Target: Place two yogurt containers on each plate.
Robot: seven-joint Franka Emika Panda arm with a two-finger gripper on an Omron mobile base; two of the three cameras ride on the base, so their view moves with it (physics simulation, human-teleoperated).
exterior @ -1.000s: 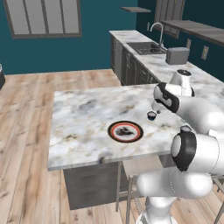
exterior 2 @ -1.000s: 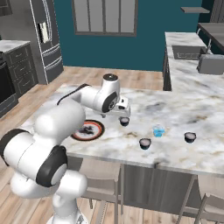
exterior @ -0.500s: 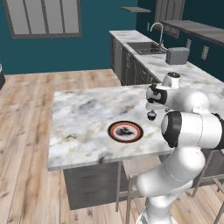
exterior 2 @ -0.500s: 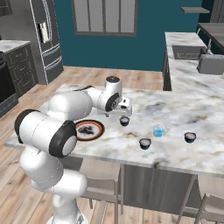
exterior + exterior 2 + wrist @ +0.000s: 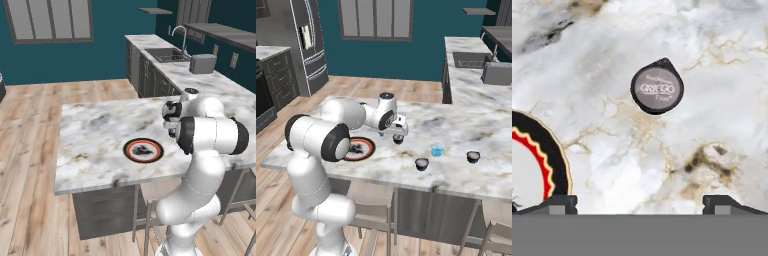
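Left base view: the round plate with a dark design on a white middle, a red ring and a black rim (image 5: pixel 143 150) sits in the middle of the frame, with nothing on it

Right base view: the gripper (image 5: pixel 398 132) hangs just above one small dark yogurt tub (image 5: pixel 398 139), centre frame

Hand view: that tub (image 5: pixel 657 85) sits at upper middle, lid up. The two fingertips (image 5: pixel 558 203) stand wide apart, holding nothing. The tub looks light, stiff and a bit slippery, so I would squeeze its round sides gently

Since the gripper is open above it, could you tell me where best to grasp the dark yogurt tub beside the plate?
Probably from straight above, fingers closing across the round wall below the lid of the tub. It stands upright, lid up, clear of the plate, with bare counter on every side.
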